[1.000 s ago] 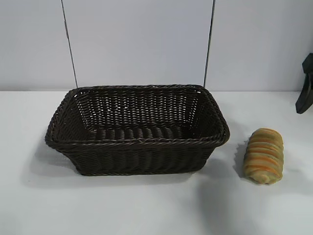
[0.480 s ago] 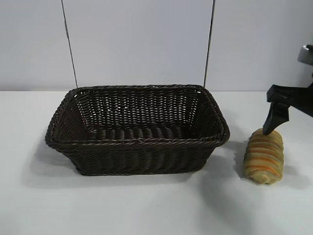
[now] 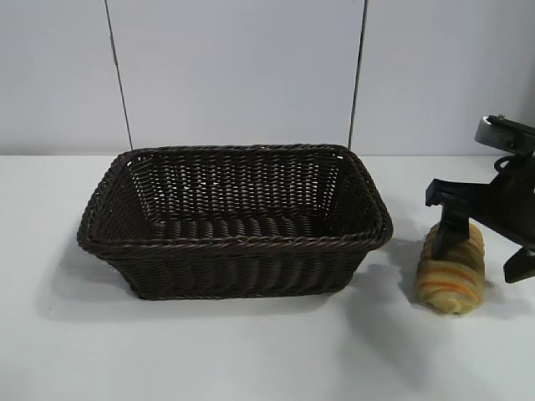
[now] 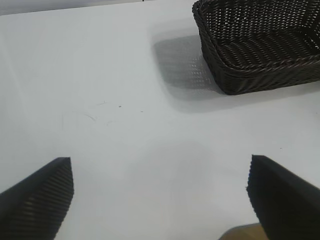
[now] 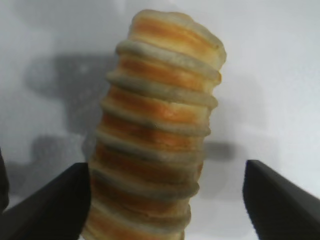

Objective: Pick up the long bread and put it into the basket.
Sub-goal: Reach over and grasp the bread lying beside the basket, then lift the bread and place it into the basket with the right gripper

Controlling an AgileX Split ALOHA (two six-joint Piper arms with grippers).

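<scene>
The long bread [image 3: 451,280], golden-yellow with orange-brown ridges, lies on the white table to the right of the basket [image 3: 234,244], a dark brown wicker one with nothing in it. My right gripper [image 3: 483,261] has come down over the bread's far end and stands open. In the right wrist view the bread [image 5: 160,125] fills the space between the fingers of that gripper [image 5: 166,172]; one finger [image 5: 55,205] touches the loaf and the other stands apart. My left gripper [image 4: 160,161] is open over bare table, with the basket [image 4: 260,75] farther off.
Two thin dark lines [image 3: 119,75] run up the pale wall behind the basket. White tabletop [image 3: 251,351] stretches in front of the basket and the bread. A tan patch [image 4: 245,232] shows at the edge of the left wrist view.
My right arm came in from the right edge and lowered onto the bread, its fingers now either side of the loaf. The bread, basket and left arm have not moved.
</scene>
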